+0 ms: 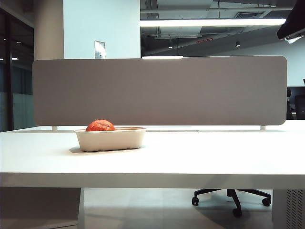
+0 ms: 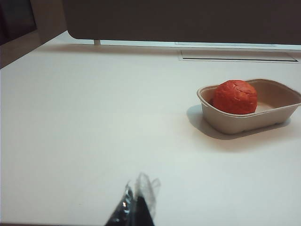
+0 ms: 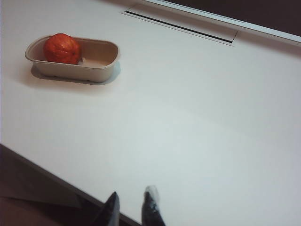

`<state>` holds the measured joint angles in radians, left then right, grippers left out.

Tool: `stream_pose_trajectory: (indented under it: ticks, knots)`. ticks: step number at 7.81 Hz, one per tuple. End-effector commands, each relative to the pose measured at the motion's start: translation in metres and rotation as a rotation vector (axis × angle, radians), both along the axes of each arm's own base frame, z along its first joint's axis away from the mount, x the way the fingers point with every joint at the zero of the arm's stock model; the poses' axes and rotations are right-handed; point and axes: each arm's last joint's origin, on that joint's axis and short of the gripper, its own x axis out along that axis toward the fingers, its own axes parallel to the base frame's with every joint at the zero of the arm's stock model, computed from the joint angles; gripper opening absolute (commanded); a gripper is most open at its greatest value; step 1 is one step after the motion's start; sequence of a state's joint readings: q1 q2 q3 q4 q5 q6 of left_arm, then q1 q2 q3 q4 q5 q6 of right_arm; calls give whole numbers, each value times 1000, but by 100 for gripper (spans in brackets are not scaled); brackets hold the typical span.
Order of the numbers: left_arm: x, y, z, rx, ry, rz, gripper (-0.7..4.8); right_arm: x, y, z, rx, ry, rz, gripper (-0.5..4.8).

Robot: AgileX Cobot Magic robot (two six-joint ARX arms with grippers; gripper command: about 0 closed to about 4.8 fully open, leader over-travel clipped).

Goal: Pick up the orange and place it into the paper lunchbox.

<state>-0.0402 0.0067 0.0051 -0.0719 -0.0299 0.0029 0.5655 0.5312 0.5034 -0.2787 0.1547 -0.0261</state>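
A wide white table (image 1: 200, 157) fills the room in front of me, and behind it stands a long grey partition (image 1: 159, 90) on small feet. Under the table, on the right, I see the wheeled base of an office chair (image 1: 232, 195).

On the table, toward the left side in the exterior view, lies the paper lunchbox (image 1: 112, 140). It is a shallow beige tray with rounded corners, and its long axis runs parallel to the partition, open side up. The orange (image 1: 100, 126) sits inside it, at the left end of the tray, and its top rises above the rim. The other end of the tray holds nothing that I can see. The skin of the orange (image 2: 235, 96) looks wrinkled and reddish.

The left gripper (image 2: 136, 207) is low and near the table edge, well apart from the lunchbox (image 2: 277, 110); only dark tips wrapped in a shiny film show, and they are together.

The right gripper (image 3: 131, 209) hangs over the near table edge, far from the lunchbox (image 3: 101, 66) and the orange (image 3: 61, 48); its two fingers stand a little apart, holding nothing
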Motion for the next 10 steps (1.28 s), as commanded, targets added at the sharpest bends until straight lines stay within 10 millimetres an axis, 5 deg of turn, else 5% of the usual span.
stream_pose_trajectory:
  ticks: [1, 3, 4, 8, 9, 10]
  knots:
    - [0, 0, 1, -3, -8, -2, -2, -4, -27, -23, 43, -101, -204, 73]
    - [0, 0, 0, -3, -8, -2, -2, -13, -48, -45, 72, -174, -337, 73]
    - [0, 0, 0, -3, -8, -2, -2, -16, -65, -92, 103, -294, -453, 73]
    - [0, 0, 0, -3, -8, -2, -2, -16, -64, -93, 105, -287, -432, 73]
    - [0, 0, 0, -3, -8, -2, -2, -16, -64, -95, 97, -270, -447, -5]
    - [0, 0, 0, -3, -8, -2, -2, -16, -65, -95, 96, -270, -455, -5]
